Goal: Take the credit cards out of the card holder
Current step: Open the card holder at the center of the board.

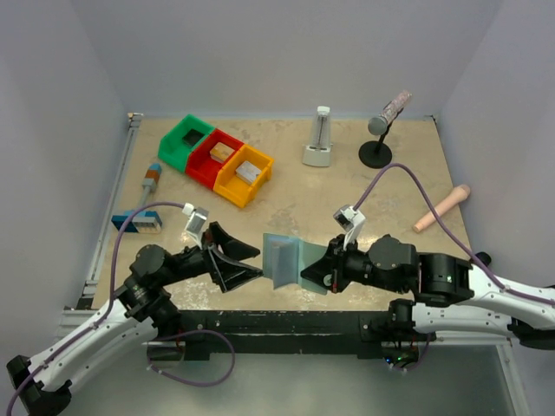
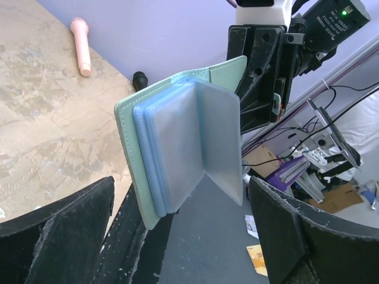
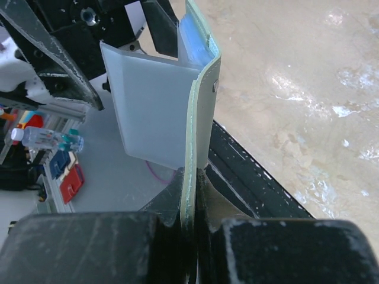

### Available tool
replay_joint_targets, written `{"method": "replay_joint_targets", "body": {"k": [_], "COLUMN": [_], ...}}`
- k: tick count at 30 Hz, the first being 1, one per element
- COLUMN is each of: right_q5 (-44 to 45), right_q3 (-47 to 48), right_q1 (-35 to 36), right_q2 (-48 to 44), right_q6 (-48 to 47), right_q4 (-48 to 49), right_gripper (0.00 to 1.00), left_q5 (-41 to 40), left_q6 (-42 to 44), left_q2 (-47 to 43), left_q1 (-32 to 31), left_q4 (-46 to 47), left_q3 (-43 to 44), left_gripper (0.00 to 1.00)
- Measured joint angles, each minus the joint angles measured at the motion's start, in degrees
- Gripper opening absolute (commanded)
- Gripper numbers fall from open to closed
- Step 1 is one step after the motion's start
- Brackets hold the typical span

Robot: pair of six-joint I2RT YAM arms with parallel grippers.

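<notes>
The card holder [image 1: 288, 263], a pale teal bifold with frosted blue-grey sleeves, stands upright and fanned open above the table's near edge. My right gripper [image 1: 316, 270] is shut on its teal cover; in the right wrist view the cover [image 3: 199, 112] runs edge-on between the closed jaws of the gripper [image 3: 193, 198]. My left gripper [image 1: 244, 263] is open just left of the holder and faces it. In the left wrist view the holder [image 2: 177, 142] hangs ahead of the spread fingers [image 2: 65, 231]. A small orange-gold card [image 2: 258, 260] lies on the grey surface below. No card shows inside the sleeves.
Green [image 1: 186, 141], red [image 1: 215, 156] and yellow [image 1: 244, 174] bins stand at the back left. A white upright device [image 1: 319, 139] and a microphone on a stand [image 1: 381, 130] are at the back. A pink cylinder [image 1: 440, 208] lies right, a blue-and-white block [image 1: 139, 221] left.
</notes>
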Motion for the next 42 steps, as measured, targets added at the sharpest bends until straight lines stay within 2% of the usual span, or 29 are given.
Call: {"method": "replay_joint_targets", "body": {"k": [6,13,21,24,29,34,35,36,37,39,41,42], "right_q5": [-1.5,-4.6,-7.5,-8.3,-9.6,-10.3,-10.5,-10.6,-10.6,-9.9,-9.2,-8.9], "right_q3": [-0.7,-2.2,-2.9,-3.4,-3.6,-4.2,-4.3,-4.4,-4.5,-4.7,-4.8,-4.8], "right_q1": [0.0,-0.1,-0.1,-0.1,-0.1,-0.3,-0.4,-0.4,-0.4,-0.5,-0.8,-0.8], "right_q2": [-1.9,-1.8,-2.5,-2.6,-2.1,-2.2,-2.2,-2.2,-2.2,-2.3,-2.6,-2.6], "right_q6": [-0.5,-1.4,-2.4,-2.5,-2.8,-3.0,-3.0,-3.0,-3.0,-3.2,-3.1,-3.1], "right_q4": [2.7,7.1,10.0,11.1,12.4,12.9,12.9,12.9,12.9,12.8,12.6,12.4], "right_gripper": [0.00,0.00,0.00,0.00,0.00,0.00,0.00,0.00,0.01,0.32,0.55,0.61], "left_q5": [-1.4,-0.7,1.4,2.5,4.9,6.3,6.4,6.4,6.5,6.5,5.9,5.4], "left_q6": [2.6,3.1,3.1,2.8,2.1,1.4,1.4,1.3,1.3,1.7,2.6,3.3], "left_q2": [-3.0,-0.2,1.6,2.3,3.7,3.8,3.7,3.6,3.6,3.6,3.8,4.2], "left_q1": [0.0,0.0,0.0,0.0,0.0,0.0,0.0,0.0,0.0,0.0,-0.1,-0.1], "left_q4": [-3.7,-3.8,-2.3,-0.2,2.8,4.4,4.5,4.5,4.2,2.6,-0.4,-2.4], "left_q3": [0.3,0.8,2.2,2.4,2.4,2.5,2.6,2.7,3.0,4.1,6.0,7.3], "left_gripper": [1.00,0.98,0.86,0.77,0.51,0.38,0.26,0.18,0.03,0.00,0.00,0.00]}}
